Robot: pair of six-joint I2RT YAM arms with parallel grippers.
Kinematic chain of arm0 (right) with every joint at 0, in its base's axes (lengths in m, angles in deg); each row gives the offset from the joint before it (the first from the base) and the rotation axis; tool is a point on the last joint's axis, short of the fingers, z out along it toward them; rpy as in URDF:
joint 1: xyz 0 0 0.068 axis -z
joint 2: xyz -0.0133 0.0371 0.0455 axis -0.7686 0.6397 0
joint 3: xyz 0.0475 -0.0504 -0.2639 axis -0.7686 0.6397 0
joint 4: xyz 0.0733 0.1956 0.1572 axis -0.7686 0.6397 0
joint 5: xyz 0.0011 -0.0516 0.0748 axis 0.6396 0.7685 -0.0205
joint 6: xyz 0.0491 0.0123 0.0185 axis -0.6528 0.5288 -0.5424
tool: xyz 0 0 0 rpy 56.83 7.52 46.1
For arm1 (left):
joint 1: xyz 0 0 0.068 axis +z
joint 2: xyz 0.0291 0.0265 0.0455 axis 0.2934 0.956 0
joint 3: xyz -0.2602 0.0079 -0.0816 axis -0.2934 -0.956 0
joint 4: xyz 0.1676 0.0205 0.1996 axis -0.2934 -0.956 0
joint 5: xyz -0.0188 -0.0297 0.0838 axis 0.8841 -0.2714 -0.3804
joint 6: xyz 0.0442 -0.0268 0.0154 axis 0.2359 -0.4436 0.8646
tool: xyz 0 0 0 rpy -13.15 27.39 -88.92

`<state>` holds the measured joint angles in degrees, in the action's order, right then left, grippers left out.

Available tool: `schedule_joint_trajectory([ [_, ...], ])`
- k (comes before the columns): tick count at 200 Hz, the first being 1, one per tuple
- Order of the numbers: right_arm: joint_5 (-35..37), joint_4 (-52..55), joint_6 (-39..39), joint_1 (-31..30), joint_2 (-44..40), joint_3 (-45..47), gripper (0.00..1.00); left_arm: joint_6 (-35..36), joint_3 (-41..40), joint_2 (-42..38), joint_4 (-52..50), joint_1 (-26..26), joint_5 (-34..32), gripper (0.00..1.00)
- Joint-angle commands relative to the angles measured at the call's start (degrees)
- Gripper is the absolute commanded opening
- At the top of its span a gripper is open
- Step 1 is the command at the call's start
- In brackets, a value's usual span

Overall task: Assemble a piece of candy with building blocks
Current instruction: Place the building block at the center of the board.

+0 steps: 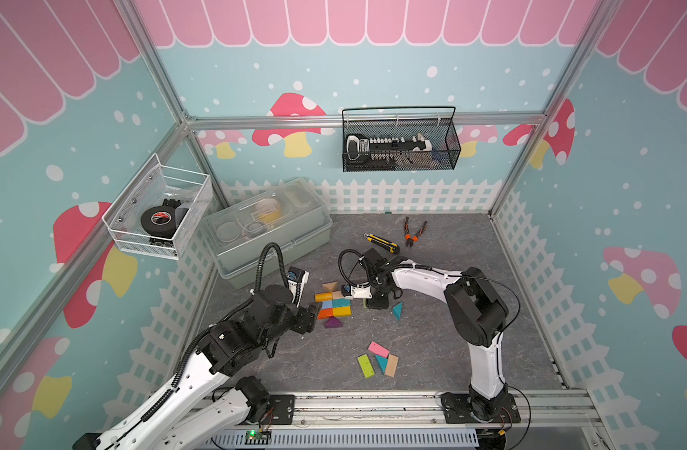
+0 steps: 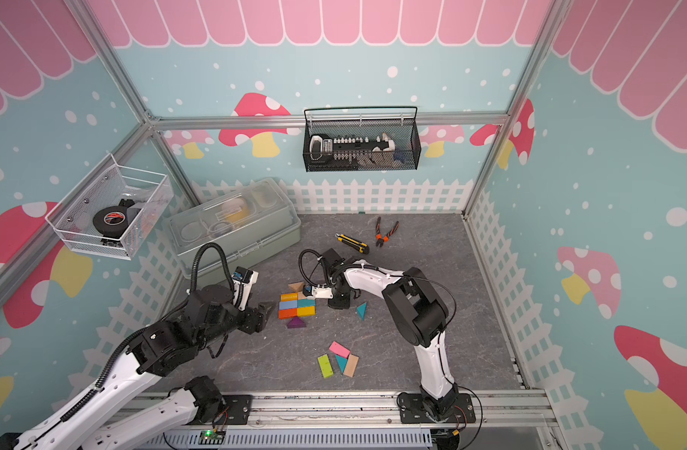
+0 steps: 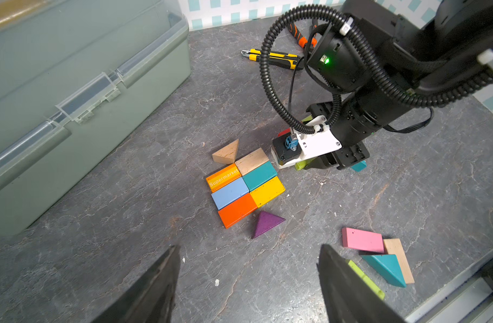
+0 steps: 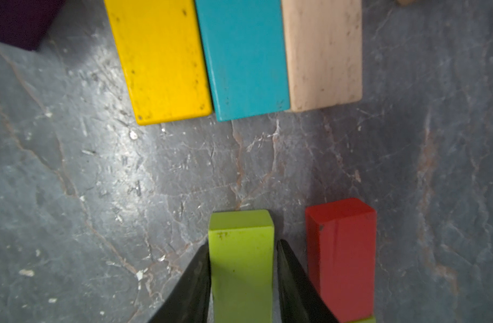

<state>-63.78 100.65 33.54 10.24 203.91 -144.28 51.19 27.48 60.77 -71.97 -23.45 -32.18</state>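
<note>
Right claw (image 4: pixel 243 279) straddles lime-green wooden rectangular block (image 4: pixel 241 257), grip uncertain; long axis points at teal rectangular block (image 4: pixel 243 58) ahead; left claw (image 3: pixel 248 282) spread, farther

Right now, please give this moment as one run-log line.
left gripper: open, empty | right gripper: jaws flank lime block, grip unclear | six-block grid: laid flat | red block: beside lime block
</note>
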Motion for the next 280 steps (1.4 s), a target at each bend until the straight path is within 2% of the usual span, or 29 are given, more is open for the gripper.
schedule_joint_trajectory([
  [1,0.0,0.3,0.7,0.3,0.3,-0.1,0.42,-0.5,-0.2,0.0,-1.0,0.2,-0.9,0.77],
  [110,3.0,0.3,0.8,0.3,-1.9,1.8,0.43,-0.7,-0.4,0.3,-1.3,0.2,-1.5,0.77],
  [196,0.0,0.8,1.8,0.4,-1.7,1.3,0.36,-0.7,-0.4,0.5,-1.4,0.2,-1.2,0.77],
  [236,1.7,1.3,2.6,0.3,-1.2,0.9,0.32,-0.8,-0.5,0.5,-1.3,0.3,-1.4,0.77],
  [280,0.4,1.0,4.3,0.3,-1.4,1.2,0.31,-0.8,-0.4,0.9,-1.4,0.3,-1.2,0.77],
])
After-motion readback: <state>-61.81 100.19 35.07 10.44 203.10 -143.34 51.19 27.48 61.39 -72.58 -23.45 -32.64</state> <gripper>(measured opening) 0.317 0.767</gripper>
